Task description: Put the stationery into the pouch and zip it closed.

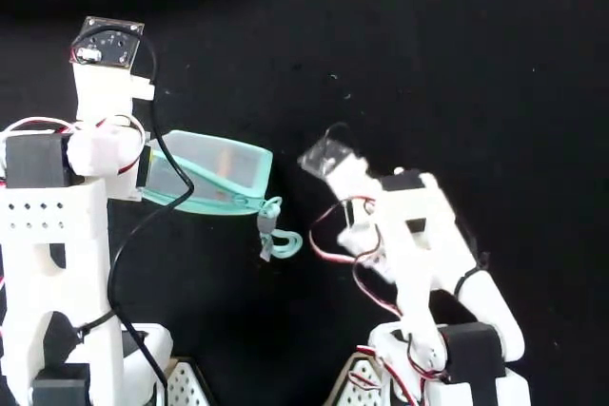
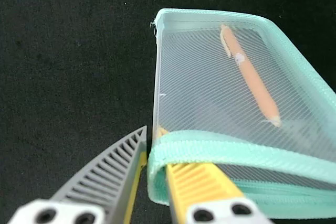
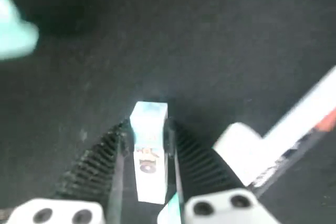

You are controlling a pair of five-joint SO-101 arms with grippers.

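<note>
A teal mesh pouch (image 1: 214, 173) lies on the black table, with its wrist strap (image 1: 276, 235) trailing off one end. In the left wrist view an orange pen (image 2: 252, 82) lies inside the pouch (image 2: 210, 93). My left gripper (image 2: 152, 141) (image 1: 145, 174) is at the pouch's other end, shut on the teal rim, with the yellow finger (image 2: 197, 184) inside and the grey finger (image 2: 113, 174) outside. My right gripper (image 3: 147, 129) (image 1: 328, 159) hangs to the right of the pouch, shut on a small white eraser (image 3: 149, 153) with a pale blue end.
A white stick-like item (image 3: 283, 132) with a red and black mark lies beside the right gripper. A teal blur (image 3: 16, 35) of the pouch shows at the edge of the right wrist view. Black table (image 1: 457, 73) stretches behind and to the right. Cables run along the back edge.
</note>
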